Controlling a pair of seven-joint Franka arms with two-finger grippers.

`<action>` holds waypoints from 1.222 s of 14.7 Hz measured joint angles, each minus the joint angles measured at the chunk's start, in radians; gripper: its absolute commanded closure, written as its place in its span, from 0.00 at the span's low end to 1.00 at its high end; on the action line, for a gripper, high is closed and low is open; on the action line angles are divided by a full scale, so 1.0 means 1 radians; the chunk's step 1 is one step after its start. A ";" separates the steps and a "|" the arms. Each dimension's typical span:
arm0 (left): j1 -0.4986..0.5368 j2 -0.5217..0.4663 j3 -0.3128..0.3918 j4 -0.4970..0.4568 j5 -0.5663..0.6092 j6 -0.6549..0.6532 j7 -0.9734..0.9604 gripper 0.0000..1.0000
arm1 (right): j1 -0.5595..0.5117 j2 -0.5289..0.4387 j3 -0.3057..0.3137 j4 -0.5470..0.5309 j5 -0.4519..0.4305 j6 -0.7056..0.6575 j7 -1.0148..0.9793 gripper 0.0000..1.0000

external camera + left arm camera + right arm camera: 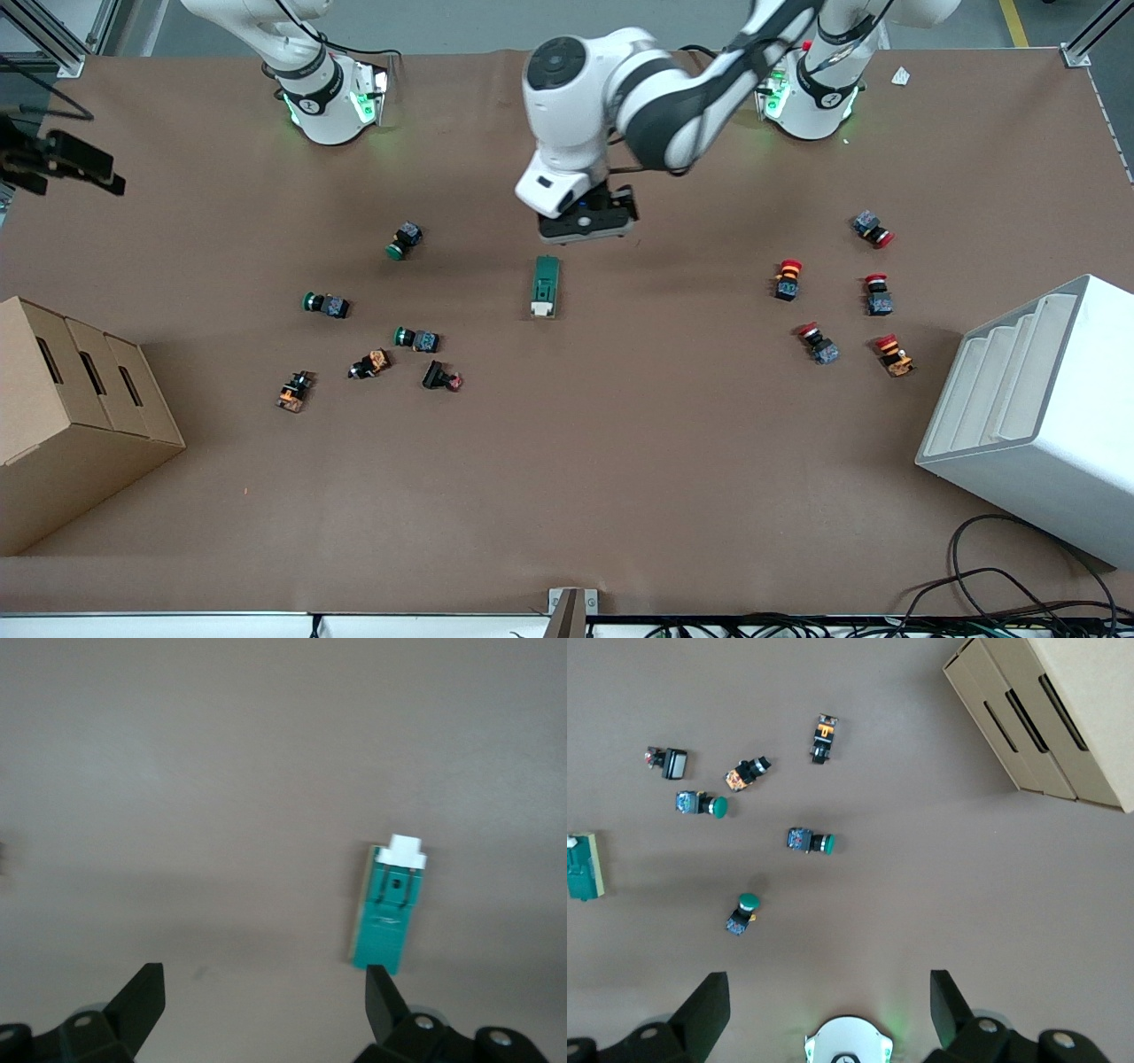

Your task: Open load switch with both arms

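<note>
The load switch (545,286) lies flat at the middle of the table, a dark green oblong whose white toggle end points toward the front camera. My left gripper (587,232) hangs over the bare table just off the switch's green end. In the left wrist view the left gripper (266,1010) is open and holds nothing, and the load switch (387,904) lies close to one fingertip (381,992). My right gripper (828,1019) is open high over the table, with its own green-lit base (848,1041) and the load switch (585,866) at the picture's edges. In the front view the right gripper is at the left edge.
Green and orange push buttons (416,338) are scattered toward the right arm's end, red ones (877,294) toward the left arm's end. A cardboard box (71,416) and a white stepped rack (1036,408) stand at the table's two ends, nearer the front camera.
</note>
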 measured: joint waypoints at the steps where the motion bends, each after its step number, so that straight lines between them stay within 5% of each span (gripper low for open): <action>1: -0.029 0.031 0.000 -0.002 0.052 0.029 -0.067 0.02 | -0.005 0.025 -0.001 0.000 0.000 0.017 -0.001 0.00; 7: -0.128 0.135 0.000 -0.104 0.371 0.245 -0.366 0.02 | -0.036 0.132 0.002 0.000 0.001 0.037 0.036 0.00; 18: -0.226 0.281 0.001 -0.207 1.051 0.252 -0.958 0.02 | 0.206 0.303 0.016 -0.001 0.032 0.168 0.817 0.00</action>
